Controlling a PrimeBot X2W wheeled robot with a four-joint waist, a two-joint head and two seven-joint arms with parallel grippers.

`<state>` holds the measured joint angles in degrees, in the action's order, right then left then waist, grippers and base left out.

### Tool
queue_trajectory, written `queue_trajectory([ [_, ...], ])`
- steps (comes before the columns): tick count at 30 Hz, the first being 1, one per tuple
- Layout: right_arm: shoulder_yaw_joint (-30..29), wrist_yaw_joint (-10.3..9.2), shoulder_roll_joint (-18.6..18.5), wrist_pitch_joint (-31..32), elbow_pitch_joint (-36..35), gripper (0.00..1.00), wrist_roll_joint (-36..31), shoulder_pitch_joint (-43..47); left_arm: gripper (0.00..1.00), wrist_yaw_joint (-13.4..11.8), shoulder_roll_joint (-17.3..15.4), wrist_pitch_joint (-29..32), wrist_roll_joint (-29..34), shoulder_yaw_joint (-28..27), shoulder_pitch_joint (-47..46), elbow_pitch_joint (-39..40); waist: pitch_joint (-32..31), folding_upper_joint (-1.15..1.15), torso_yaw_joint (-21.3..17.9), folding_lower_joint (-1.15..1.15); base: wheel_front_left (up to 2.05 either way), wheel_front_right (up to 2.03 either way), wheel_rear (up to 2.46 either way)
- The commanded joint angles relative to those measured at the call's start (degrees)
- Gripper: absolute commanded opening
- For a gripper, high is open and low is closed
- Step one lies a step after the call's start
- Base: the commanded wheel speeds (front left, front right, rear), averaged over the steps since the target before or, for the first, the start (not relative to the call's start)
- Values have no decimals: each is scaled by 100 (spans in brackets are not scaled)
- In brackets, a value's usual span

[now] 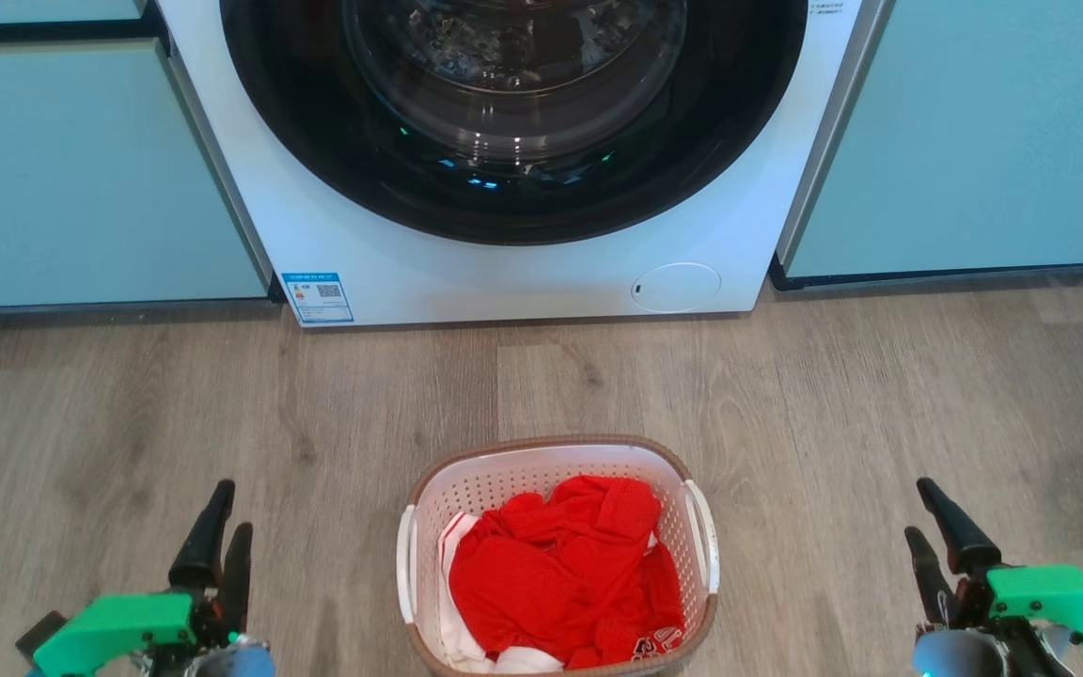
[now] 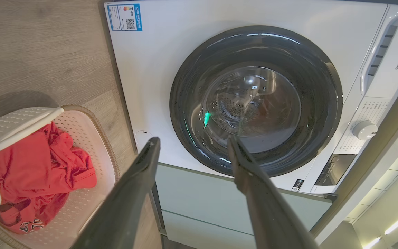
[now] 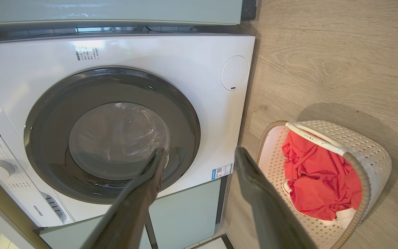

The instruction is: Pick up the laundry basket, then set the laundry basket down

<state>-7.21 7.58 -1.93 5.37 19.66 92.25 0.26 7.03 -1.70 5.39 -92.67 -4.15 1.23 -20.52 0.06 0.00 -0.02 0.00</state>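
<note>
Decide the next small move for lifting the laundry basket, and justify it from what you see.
Probably swing both arms inward, so the left gripper nears the left handle and the right gripper the right handle. Both grippers are open and empty, well out to either side of the laundry basket, which stands on the floor untouched.

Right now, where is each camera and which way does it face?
Head: up top, facing forward and down at the basket before the washer; left gripper and right gripper in the lower corners.
Left wrist: on the left arm, looking along its open jaws at the washer door; basket lower left.
Right wrist: likewise, jaws open; basket lower right.
Both wrists share washer and basket.
</note>
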Motion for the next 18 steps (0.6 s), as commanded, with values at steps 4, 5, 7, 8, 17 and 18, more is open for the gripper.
queue_trajectory([
  [4, -19, -1, -24, -102, -262, 100, -148, -236, 100, 5, -56, -103, 94, 9, -296, 215, -13, 0, 3, 0, 0, 0, 0],
  [5, -33, -1, -24, -119, -275, 100, -184, -238, 100, 5, -56, -119, 108, 8, -302, 216, -16, 0, 4, 0, 0, 0, 0],
  [7, -62, -1, -26, -153, -303, 100, -262, -248, 100, 6, -57, -153, 147, 2, -319, 221, -17, 0, 6, 0, 0, 0, 0],
  [8, -72, -1, -26, -170, -319, 100, -306, -255, 100, 6, -58, -170, 177, 5, -329, 230, -15, 0, 7, 0, 0, 0, 0],
  [17, -81, -2, -32, -321, -533, 100, -909, -301, 100, 9, -63, -322, 684, -57, -392, 395, -19, 0, 25, 0, 0, 0, 0],
  [18, -81, -2, -32, -321, -533, 100, -909, -301, 100, 9, -63, -322, 684, -57, -392, 395, -19, 0, 25, 0, 0, 0, 0],
])
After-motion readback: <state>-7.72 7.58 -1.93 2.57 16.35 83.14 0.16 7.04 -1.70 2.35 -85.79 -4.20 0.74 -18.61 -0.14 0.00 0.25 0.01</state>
